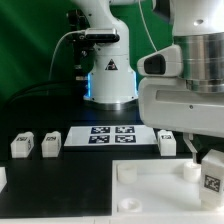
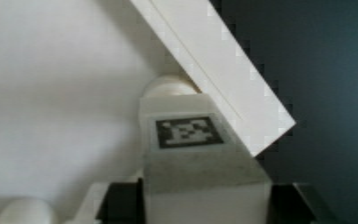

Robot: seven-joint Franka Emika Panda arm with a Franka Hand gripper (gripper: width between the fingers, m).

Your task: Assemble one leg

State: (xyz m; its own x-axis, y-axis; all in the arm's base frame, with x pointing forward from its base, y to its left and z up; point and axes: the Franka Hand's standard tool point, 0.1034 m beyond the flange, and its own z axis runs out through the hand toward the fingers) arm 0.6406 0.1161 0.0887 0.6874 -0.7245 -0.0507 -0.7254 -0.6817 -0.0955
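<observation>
My gripper is shut on a leg, a small white block with a black-and-white tag, held between the two dark fingers. In the exterior view the held leg hangs below my gripper over the right corner of the large white tray-like top, next to a round socket. In the wrist view the leg's tip lies against the top's raised rim. Whether it touches the top I cannot tell.
Two loose legs lie at the exterior view's left and another at its right. The marker board lies between them, in front of the robot base. Dark table lies beyond the top's rim.
</observation>
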